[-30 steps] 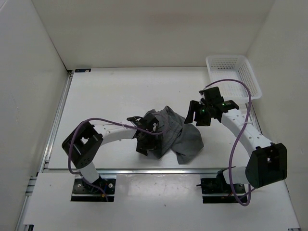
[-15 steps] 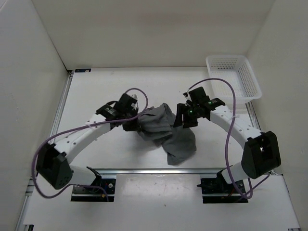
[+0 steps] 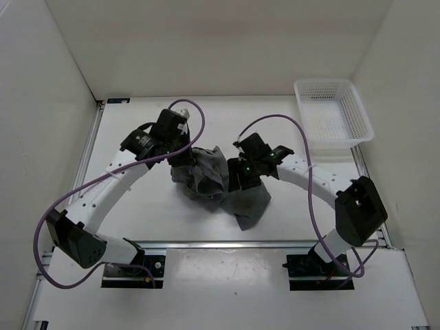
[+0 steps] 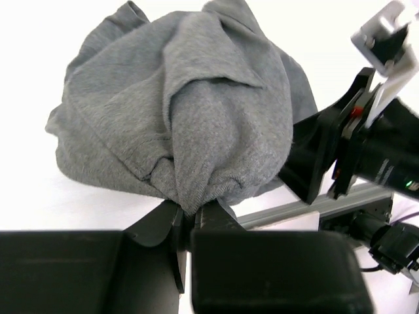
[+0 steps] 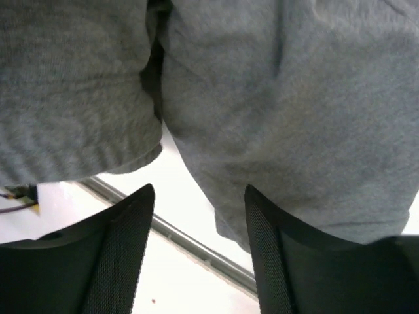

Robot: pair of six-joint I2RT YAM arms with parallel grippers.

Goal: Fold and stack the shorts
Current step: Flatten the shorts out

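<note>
— Left wrist view: left claw [image 4: 190,219] clamped on a fold of the shorts [image 4: 190,98], lifted above the counter [image 3: 220,124].
— And the right claw [image 5: 200,196]?
— Spread wide, holding nothing, just beside the heap's 3 o'clock; nearer the leg trailing toward 5 o'clock.

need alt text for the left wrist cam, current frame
The left gripper, shut, pinches a gathered fold of the dark grey shorts, which bunch in a crumpled mound beyond its fingertips over the white table. At the right edge, the black end of the right arm sits close beside the fabric.
</note>
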